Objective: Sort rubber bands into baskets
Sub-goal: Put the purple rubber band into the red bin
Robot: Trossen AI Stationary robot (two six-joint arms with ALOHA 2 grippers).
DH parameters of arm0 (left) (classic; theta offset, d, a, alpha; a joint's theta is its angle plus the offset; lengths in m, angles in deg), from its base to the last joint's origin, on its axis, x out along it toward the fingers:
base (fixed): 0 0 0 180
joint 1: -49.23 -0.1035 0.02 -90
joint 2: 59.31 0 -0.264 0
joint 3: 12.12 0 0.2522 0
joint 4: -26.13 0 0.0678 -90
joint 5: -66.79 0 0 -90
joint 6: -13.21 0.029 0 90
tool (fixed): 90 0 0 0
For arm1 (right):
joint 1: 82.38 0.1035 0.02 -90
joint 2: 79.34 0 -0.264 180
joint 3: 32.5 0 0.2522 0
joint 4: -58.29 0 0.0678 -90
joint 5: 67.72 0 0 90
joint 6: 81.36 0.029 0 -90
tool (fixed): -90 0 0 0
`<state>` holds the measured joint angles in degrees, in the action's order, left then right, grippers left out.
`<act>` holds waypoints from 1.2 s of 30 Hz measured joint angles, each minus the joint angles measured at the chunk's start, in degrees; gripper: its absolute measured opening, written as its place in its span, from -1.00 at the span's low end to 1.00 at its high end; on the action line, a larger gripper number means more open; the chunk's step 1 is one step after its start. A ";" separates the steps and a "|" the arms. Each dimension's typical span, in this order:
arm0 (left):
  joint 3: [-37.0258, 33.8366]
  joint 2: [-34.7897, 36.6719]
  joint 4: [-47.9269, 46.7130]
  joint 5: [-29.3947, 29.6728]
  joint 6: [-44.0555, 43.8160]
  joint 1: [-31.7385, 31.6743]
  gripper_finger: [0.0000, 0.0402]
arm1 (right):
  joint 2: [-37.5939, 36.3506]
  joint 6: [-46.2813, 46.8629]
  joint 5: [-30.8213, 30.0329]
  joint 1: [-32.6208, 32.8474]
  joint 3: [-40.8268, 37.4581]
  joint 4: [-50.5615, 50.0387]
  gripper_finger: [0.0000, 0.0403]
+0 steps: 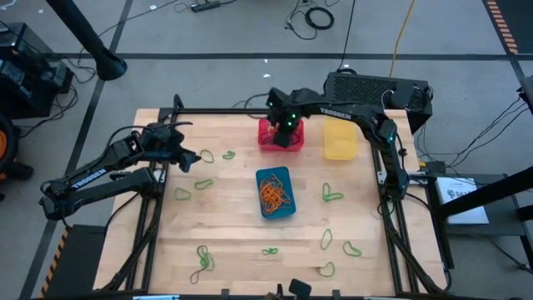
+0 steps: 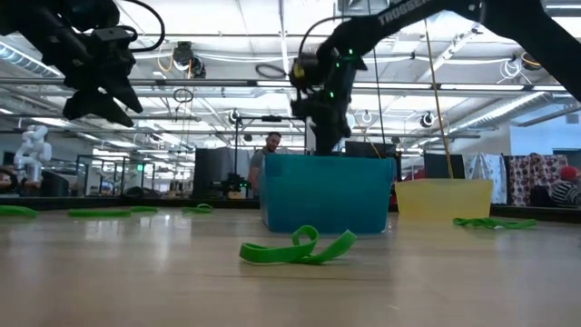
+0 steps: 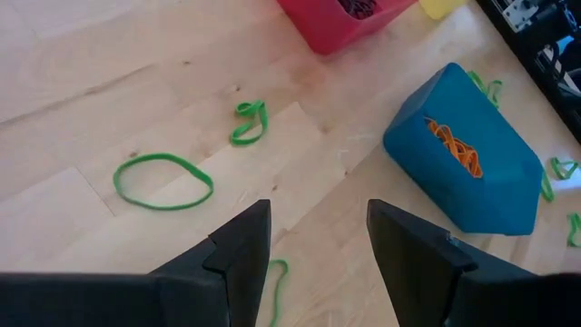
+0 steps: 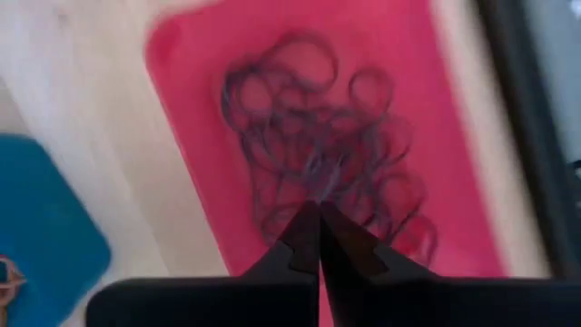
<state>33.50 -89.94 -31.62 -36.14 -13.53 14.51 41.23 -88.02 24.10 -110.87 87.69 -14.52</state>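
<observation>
The red basket [image 1: 268, 136] holds a pile of dark rubber bands [image 4: 318, 136]. My right gripper [image 4: 318, 207] is shut, pointing down just above that pile; it also shows in the high view [image 1: 284, 133]. The blue basket [image 1: 275, 192] at mid-table holds orange bands [image 1: 273, 194]. The yellow basket [image 1: 339, 138] stands right of the red one. My left gripper [image 3: 318, 213] is open and empty above the table's left part [image 1: 191, 156], over a green loop [image 3: 163, 180] and a twisted green band [image 3: 247, 124] lying flat on the wood. My right gripper comes from above, fingers shut and pointing down into the red basket. Dark strands [image 4: 329, 177] lie right at its tips. Whether the tips touch or hold one of them, I cannot tell.
Several green bands lie scattered on the wooden table: at the left [image 1: 204, 184], right of the blue basket [image 1: 331, 196] and along the near edge [image 1: 202, 258], [image 1: 269, 251], [image 1: 351, 248]. One green band [image 2: 300, 247] lies close in the low view. A person shows in the room behind.
</observation>
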 joint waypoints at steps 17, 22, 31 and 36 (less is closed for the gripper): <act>0.02 -0.10 0.24 0.43 0.09 0.00 -0.05 | -2.09 6.41 -0.28 0.07 -5.87 3.26 -0.67; 0.02 -0.09 0.25 0.48 0.13 -0.02 -0.05 | -4.74 9.11 0.05 0.10 -5.85 3.32 -0.52; 0.04 -0.13 2.52 -3.14 0.08 0.02 -0.05 | -12.06 13.87 11.42 3.53 -5.81 6.61 -0.42; 0.07 -1.32 7.38 -9.82 -1.25 1.89 -0.05 | -14.06 14.77 11.85 8.76 -5.79 13.65 -0.43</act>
<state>33.57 -91.27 -24.24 -45.96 -14.79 16.40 27.17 -73.25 35.95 -102.11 81.90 -0.87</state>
